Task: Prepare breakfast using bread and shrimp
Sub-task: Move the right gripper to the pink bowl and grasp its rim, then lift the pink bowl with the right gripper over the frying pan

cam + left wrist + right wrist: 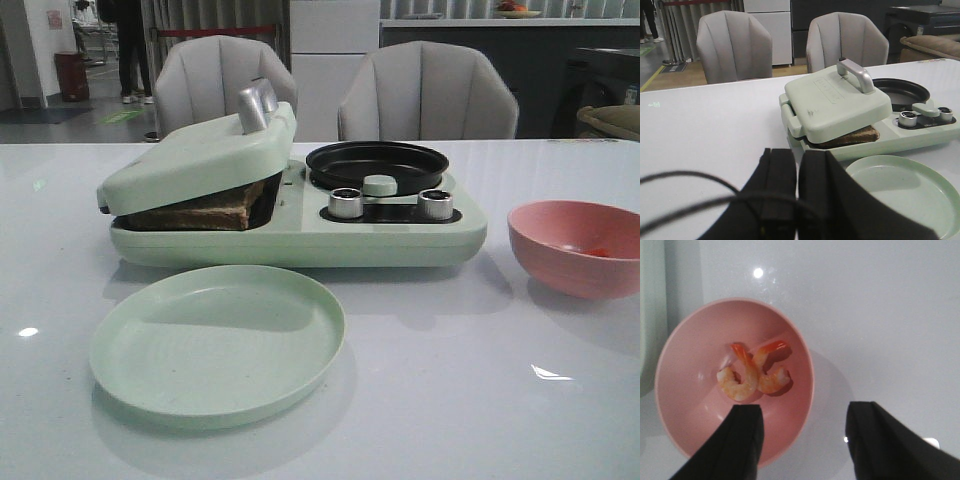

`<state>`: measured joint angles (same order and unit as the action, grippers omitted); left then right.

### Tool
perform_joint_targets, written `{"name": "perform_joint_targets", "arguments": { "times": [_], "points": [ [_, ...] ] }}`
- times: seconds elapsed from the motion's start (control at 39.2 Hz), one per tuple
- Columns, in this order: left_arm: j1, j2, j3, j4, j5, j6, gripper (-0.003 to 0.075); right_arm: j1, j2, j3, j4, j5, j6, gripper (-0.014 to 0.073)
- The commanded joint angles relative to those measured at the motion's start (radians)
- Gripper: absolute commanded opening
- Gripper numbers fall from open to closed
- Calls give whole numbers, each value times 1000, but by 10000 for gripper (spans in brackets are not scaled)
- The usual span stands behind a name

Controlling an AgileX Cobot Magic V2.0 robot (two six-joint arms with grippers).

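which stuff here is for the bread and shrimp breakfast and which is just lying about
For the job:
- bread in the sandwich press
- shrimp in the pink bowl
- black pan
- green plate

Just there:
- grey chairs

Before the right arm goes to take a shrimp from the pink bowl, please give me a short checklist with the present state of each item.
1. Right gripper open, above the pink bowl: ok.
2. Shrimp in the bowl, two pieces touching: ok, but taking only one may be difficult.
3. Frying pan on the breakfast maker empty: ok.
4. Bread in the sandwich press, lid resting tilted on it: ok.
5. Left gripper shut, away from the press: ok.
6. Heat switched on at the knobs: cannot tell.
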<state>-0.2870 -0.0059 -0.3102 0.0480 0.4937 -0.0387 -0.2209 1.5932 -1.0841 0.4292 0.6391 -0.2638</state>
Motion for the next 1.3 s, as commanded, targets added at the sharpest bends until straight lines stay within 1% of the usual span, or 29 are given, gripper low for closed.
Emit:
{"name": "perform_joint_targets", "arguments": {
  "times": [0.0, 0.1, 0.36, 0.54, 0.59, 0.61, 0.69, 0.77, 0.84, 1.12, 1.28],
  "points": [
    [-7, -4, -24, -7, -82, -11, 112, -7, 24, -53, 25, -22, -31, 469],
    [-7, -4, -24, -7, -82, -11, 112, -7, 86, -82, 26, -25, -65, 469],
    [-7, -4, -24, -7, -82, -11, 112, -5, 202, -150, 26, -21, -68, 469],
    [-7, -4, -24, -7, -82, -11, 112, 6, 268, -200, 28, 1, -99, 465],
    [-7, -4, -24, -7, -82, -11, 112, 9, 280, -208, 29, 1, -99, 440],
    [-7, -4, -24, -7, -82, -11, 112, 12, 289, -214, 29, 1, -99, 414],
    [-7, -4, -24, -7, -82, -11, 112, 13, 305, -227, 29, 2, -99, 316],
    [-7, -4, -24, -7, -82, -11, 112, 13, 316, -240, 31, 3, -99, 196],
    [-7, -4, -24, -7, -82, -11, 112, 13, 316, -239, 42, -1, -99, 121],
    [-7, -4, -24, -7, -82, -11, 112, 13, 315, -239, 71, -9, -96, 119],
    [-7, -4, -24, -7, -82, -11, 112, 20, 303, -308, 73, 25, -97, 119]
  ]
}}
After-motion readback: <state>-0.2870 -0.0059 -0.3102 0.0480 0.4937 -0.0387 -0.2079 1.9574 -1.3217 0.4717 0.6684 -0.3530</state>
